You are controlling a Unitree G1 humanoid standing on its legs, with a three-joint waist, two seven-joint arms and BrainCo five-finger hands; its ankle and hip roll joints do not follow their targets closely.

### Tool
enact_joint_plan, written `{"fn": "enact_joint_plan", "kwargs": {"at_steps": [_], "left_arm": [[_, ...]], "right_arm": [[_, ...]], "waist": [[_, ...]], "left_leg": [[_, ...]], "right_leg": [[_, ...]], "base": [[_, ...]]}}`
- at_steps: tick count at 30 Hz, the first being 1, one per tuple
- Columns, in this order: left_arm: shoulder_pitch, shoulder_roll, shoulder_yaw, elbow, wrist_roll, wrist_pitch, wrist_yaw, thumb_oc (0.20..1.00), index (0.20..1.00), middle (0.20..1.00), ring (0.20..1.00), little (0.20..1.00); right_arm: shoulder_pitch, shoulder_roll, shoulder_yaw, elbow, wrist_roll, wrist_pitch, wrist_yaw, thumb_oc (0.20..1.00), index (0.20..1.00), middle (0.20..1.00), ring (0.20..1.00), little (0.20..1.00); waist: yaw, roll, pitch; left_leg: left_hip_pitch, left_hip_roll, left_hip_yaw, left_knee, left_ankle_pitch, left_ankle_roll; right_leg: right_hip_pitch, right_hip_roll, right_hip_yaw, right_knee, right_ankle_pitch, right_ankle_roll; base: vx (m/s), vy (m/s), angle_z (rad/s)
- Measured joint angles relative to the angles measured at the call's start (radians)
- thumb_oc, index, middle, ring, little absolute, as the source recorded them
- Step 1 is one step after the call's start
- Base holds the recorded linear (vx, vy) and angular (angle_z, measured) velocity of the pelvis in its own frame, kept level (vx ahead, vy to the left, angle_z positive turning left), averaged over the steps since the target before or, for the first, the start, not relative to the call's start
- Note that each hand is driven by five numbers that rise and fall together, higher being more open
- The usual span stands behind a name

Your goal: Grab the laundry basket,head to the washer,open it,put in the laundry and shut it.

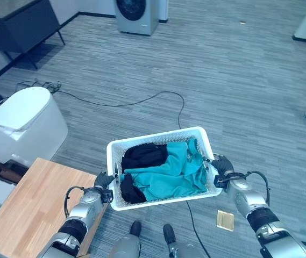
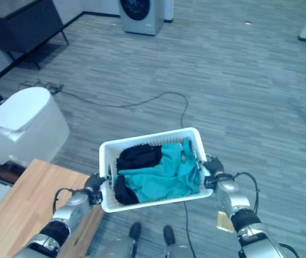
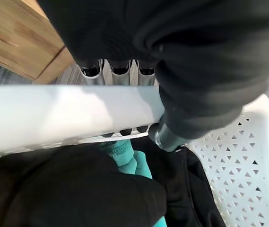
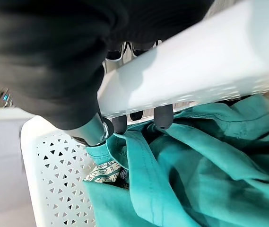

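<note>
**Basket held at both ends above the floor**

The left hand (image 1: 103,180) curls its fingers (image 3: 120,75) over the rim at one short end of the white laundry basket (image 1: 158,137); the right hand (image 1: 221,166) hooks its dark fingertips (image 4: 162,117) over the opposite end. The basket hangs between them above the grey plank floor (image 1: 233,80), beside the corner of a wooden table (image 1: 34,204). Inside lie a teal garment (image 1: 174,172) and black clothes (image 1: 143,155). The washer (image 1: 136,15) stands well apart, at the far edge of the floor.

basket (image 1: 158,137): perforated white plastic (smooth) | laundry (image 1: 171,172): soft cloth | table (image 1: 31,207): wood
</note>
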Motion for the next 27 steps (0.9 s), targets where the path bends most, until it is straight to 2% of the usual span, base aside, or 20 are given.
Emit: {"fn": "enact_joint_plan", "kwargs": {"at_steps": [2, 4, 5, 6, 7, 8, 9, 11, 12, 13, 14, 15, 16, 17, 20, 24, 27], "left_arm": [[-0.025, -0.018, 0.024, 0.059, 0.001, 0.003, 0.007, 0.2, 0.2, 0.2, 0.2, 0.2], [-0.024, -0.017, 0.028, 0.045, 0.002, 0.003, 0.007, 0.2, 0.2, 0.2, 0.2, 0.2], [-0.023, -0.012, 0.031, 0.035, 0.003, 0.002, 0.008, 0.2, 0.2, 0.2, 0.2, 0.2], [-0.016, -0.004, 0.03, 0.018, 0.003, 0.003, 0.009, 0.2, 0.2, 0.2, 0.2, 0.2], [-0.011, -0.003, 0.028, -0.001, 0.003, 0.003, 0.01, 0.2, 0.2, 0.2, 0.2, 0.2], [-0.016, 0.0, 0.02, -0.018, 0.003, 0.003, 0.011, 0.2, 0.2, 0.2, 0.2, 0.2], [-0.032, 0.005, 0.008, -0.018, 0.003, 0.003, 0.017, 0.2, 0.2, 0.2, 0.2, 0.2], [-0.081, 0.017, -0.007, 0.027, 0.001, 0.002, 0.022, 0.2, 0.2, 0.2, 0.2, 0.2], [-0.099, 0.017, -0.01, 0.049, 0.001, 0.002, 0.028, 0.2, 0.2, 0.2, 0.2, 0.2], [-0.166, 0.009, -0.053, 0.087, 0.02, 0.003, 0.028, 0.2, 0.2, 0.2, 0.2, 0.2], [-0.173, 0.004, -0.058, 0.087, 0.036, 0.004, 0.023, 0.2, 0.2, 0.2, 0.2, 0.2], [-0.165, 0.003, -0.058, 0.087, 0.04, 0.005, 0.019, 0.2, 0.2, 0.2, 0.2, 0.2], [-0.142, -0.005, -0.051, 0.087, 0.04, 0.005, 0.02, 0.2, 0.2, 0.2, 0.2, 0.2], [-0.117, -0.013, -0.035, 0.086, 0.04, 0.005, 0.011, 0.2, 0.2, 0.2, 0.2, 0.2], [-0.116, -0.02, -0.015, 0.085, 0.041, 0.005, 0.008, 0.2, 0.2, 0.2, 0.2, 0.2], [-0.11, -0.028, -0.01, 0.086, 0.041, 0.005, 0.006, 0.2, 0.2, 0.2, 0.2, 0.2], [-0.09, -0.023, -0.008, 0.098, 0.041, 0.005, 0.005, 0.2, 0.2, 0.2, 0.2, 0.2]], "right_arm": [[0.002, 0.017, 0.013, 0.008, 0.0, 0.0, -0.009, 0.2, 0.2, 0.2, 0.2, 0.2], [0.004, 0.014, 0.012, 0.01, 0.0, 0.0, -0.01, 0.2, 0.2, 0.2, 0.2, 0.2], [0.004, 0.017, 0.011, 0.01, 0.0, 0.0, -0.01, 0.2, 0.2, 0.2, 0.2, 0.2], [0.011, 0.018, 0.008, 0.001, 0.0, 0.0, -0.01, 0.2, 0.2, 0.2, 0.2, 0.2], [0.026, 0.016, -0.007, -0.015, 0.0, 0.0, -0.01, 0.2, 0.2, 0.2, 0.2, 0.2], [0.047, 0.015, -0.034, -0.046, 0.0, 0.0, -0.01, 0.2, 0.2, 0.2, 0.2, 0.2], [0.049, 0.021, -0.055, -0.056, 0.0, -0.001, -0.01, 0.2, 0.2, 0.2, 0.2, 0.2], [0.01, 0.049, -0.059, 0.002, 0.0, -0.011, -0.009, 0.2, 0.2, 0.2, 0.2, 0.2], [-0.003, 0.056, -0.052, 0.027, 0.0, -0.014, -0.009, 0.2, 0.2, 0.2, 0.2, 0.2], [0.039, 0.045, -0.06, 0.044, 0.006, -0.032, -0.009, 0.2, 0.2, 0.2, 0.2, 0.2], [0.058, 0.041, -0.071, 0.048, 0.011, -0.032, -0.009, 0.2, 0.2, 0.2, 0.2, 0.2], [0.063, 0.043, -0.07, 0.054, 0.016, -0.032, -0.004, 0.2, 0.2, 0.2, 0.2, 0.2], [0.058, 0.044, -0.068, 0.06, 0.016, -0.032, -0.001, 0.2, 0.2, 0.2, 0.2, 0.2], [0.051, 0.033, -0.055, 0.055, 0.015, -0.037, 0.008, 0.2, 0.2, 0.2, 0.2, 0.2], [0.043, 0.025, -0.053, 0.053, 0.015, -0.037, 0.015, 0.2, 0.2, 0.2, 0.2, 0.2], [0.04, 0.021, -0.054, 0.057, 0.015, -0.037, 0.019, 0.2, 0.2, 0.2, 0.2, 0.2], [0.041, 0.042, -0.047, 0.08, 0.017, -0.032, 0.025, 0.2, 0.2, 0.2, 0.2, 0.2]], "waist": [[-0.025, 0.0, 0.003], [-0.021, 0.004, 0.001], [-0.014, 0.005, 0.002], [-0.007, 0.004, 0.002], [-0.008, 0.004, 0.002], [-0.012, 0.002, 0.001], [-0.01, -0.001, 0.001], [0.033, 0.002, 0.002], [0.044, 0.01, 0.003], [0.014, 0.014, 0.0], [-0.001, 0.002, -0.006], [0.005, -0.012, -0.013], [0.013, -0.002, -0.021], [0.022, 0.023, -0.038], [0.042, 0.023, -0.039], [0.049, 0.019, -0.039], [0.06, 0.0, -0.049]], "left_leg": [[0.039, -0.009, 0.057, -0.025, 0.024, 0.015], [0.071, -0.019, 0.104, -0.059, 0.042, 0.042], [0.081, -0.02, 0.129, -0.064, 0.058, 0.067], [0.092, -0.02, 0.157, -0.058, 0.072, 0.084], [0.098, -0.028, 0.159, -0.045, 0.072, 0.084], [0.106, -0.038, 0.155, -0.044, 0.068, 0.088], [0.118, -0.04, 0.159, -0.062, 0.07, 0.089], [0.171, -0.022, 0.212, -0.112, 0.095, 0.094], [0.183, -0.016, 0.209, -0.115, 0.093, 0.093], [0.202, -0.031, 0.12, -0.106, 0.085, 0.079], [0.223, -0.044, 0.091, -0.115, 0.083, 0.074], [0.25, -0.053, 0.09, -0.134, 0.081, 0.071], [0.272, -0.049, 0.09, -0.15, 0.078, 0.063], [0.295, -0.027, 0.075, -0.171, 0.075, 0.047], [0.294, -0.01, 0.066, -0.174, 0.08, 0.036], [0.285, -0.007, 0.039, -0.181, 0.082, 0.027], [0.285, -0.01, 0.027, -0.187, 0.088, 0.018]], "right_leg": [[0.029, -0.037, 0.007, -0.035, -0.021, 0.014], [0.027, -0.069, 0.004, -0.022, -0.051, 0.052], [0.011, -0.073, 0.001, 0.015, -0.068, 0.066], [-0.013, -0.081, -0.022, 0.085, -0.101, 0.103], [-0.029, -0.093, -0.05, 0.141, -0.131, 0.142], [-0.036, -0.105, -0.056, 0.179, -0.142, 0.158], [-0.048, -0.119, -0.094, 0.198, -0.148, 0.156], [-0.075, -0.157, -0.222, 0.172, -0.145, 0.149], [-0.073, -0.152, -0.247, 0.136, -0.128, 0.145], [0.018, -0.161, -0.238, -0.041, -0.041, 0.149], [0.064, -0.174, -0.243, -0.093, 0.004, 0.151], [0.089, -0.18, -0.252, -0.103, 0.036, 0.143], [0.107, -0.171, -0.256, -0.104, 0.039, 0.117], [0.125, -0.152, -0.281, -0.099, 0.032, 0.104], [0.131, -0.136, -0.303, -0.096, 0.032, 0.103], [0.131, -0.134, -0.33, -0.097, 0.025, 0.093], [0.135, -0.138, -0.35, -0.104, 0.017, 0.087]], "base": [[0.17, 0.246, -0.84], [0.09, 0.119, -0.7], [0.06, 0.061, -0.77], [0.07, 0.027, -0.61], [0.06, 0.036, -0.27], [0.09, 0.033, -0.01], [0.1, 0.033, -0.14], [0.1, 0.012, -0.65], [0.12, -0.011, 0.13], [0.1, -0.015, 0.93], [0.12, -0.012, 1.23], [0.1, -0.012, 0.52], [0.1, -0.019, 0.29], [0.07, -0.032, 0.26], [0.02, -0.032, 0.24], [0.03, -0.025, 0.21], [0.05, -0.014, 0.16]]}}
